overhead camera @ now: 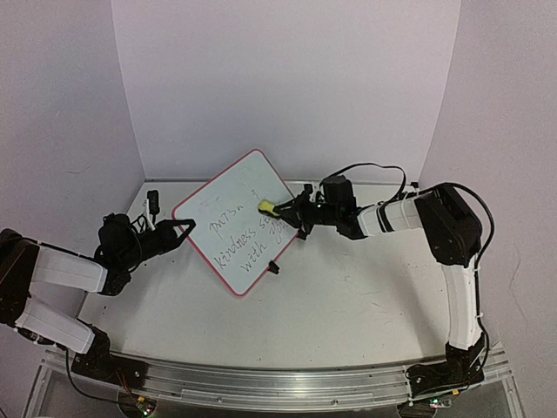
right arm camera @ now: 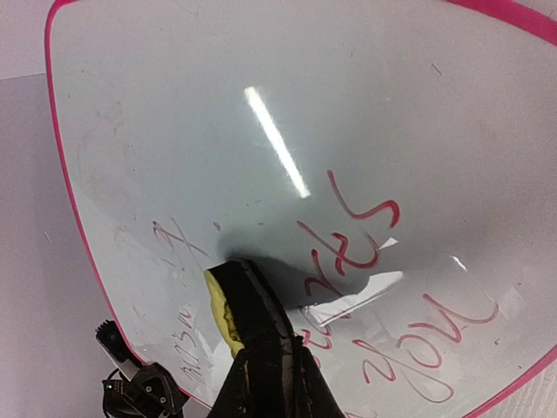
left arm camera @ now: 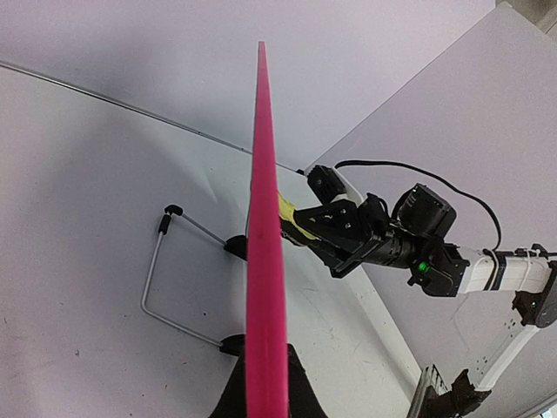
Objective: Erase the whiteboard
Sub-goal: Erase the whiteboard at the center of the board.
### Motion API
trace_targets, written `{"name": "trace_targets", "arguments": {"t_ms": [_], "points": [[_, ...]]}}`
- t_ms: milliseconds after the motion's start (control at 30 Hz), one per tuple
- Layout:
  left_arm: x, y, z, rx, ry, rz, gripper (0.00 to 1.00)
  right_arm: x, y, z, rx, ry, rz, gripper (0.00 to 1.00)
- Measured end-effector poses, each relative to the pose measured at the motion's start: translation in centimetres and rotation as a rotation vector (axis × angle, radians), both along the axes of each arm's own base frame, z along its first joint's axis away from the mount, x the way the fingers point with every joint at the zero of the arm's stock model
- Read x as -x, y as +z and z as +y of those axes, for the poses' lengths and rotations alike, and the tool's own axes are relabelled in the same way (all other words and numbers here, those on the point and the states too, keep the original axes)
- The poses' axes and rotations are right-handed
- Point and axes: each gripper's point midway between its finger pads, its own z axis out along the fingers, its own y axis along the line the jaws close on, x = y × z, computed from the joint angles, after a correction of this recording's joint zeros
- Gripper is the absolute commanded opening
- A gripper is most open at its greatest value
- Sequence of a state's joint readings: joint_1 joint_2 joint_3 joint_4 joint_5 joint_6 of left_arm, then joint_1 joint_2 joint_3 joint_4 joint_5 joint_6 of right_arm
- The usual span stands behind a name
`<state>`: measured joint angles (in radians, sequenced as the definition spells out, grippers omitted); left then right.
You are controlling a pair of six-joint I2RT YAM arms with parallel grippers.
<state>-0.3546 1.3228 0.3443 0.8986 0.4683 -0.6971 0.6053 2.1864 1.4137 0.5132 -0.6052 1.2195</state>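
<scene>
Your left claw [overhead camera: 180,228] is clamped on the left corner of the whiteboard [overhead camera: 228,205], which sits tilted on the counter [overhead camera: 348,296], and your right claw [overhead camera: 280,210] pinches a yellow eraser [overhead camera: 266,206] against its written face.

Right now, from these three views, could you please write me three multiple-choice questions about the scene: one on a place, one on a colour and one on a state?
1. Where is the yellow eraser block?
A. lying apart from the board
B. against the face of the whiteboard, in the right gripper
C. behind the board

2. What colour is the frame of the board?
A. pink-red
B. blue
C. green

3. What is the state of the board's face?
A. wiped fully blank
B. covered by a cloth
C. handwriting remains on it

Answers: 1 B, as the right wrist view shows the block touching the face. 2 A, as the left wrist view shows the edge pink-red. 3 C, as lines of writing show in the top view.
</scene>
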Motion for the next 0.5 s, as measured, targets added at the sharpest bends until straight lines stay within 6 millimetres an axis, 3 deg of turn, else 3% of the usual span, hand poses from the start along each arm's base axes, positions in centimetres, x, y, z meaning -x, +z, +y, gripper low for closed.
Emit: {"name": "trace_targets", "arguments": {"t_ms": [167,400,500], "points": [[-0.1,0.0,0.1,0.001,0.010,0.002,0.00,-1.1,1.7,1.1,-0.015,0.011,0.001,0.00],[-0.2,0.0,0.2,-0.001,0.019,0.002,0.00,-4.1,6.1,4.2,-0.066,0.018,-0.068,0.00],[-0.2,0.0,0.2,-0.001,0.019,0.002,0.00,-4.4,6.5,4.7,-0.069,0.014,-0.076,0.00]]}}
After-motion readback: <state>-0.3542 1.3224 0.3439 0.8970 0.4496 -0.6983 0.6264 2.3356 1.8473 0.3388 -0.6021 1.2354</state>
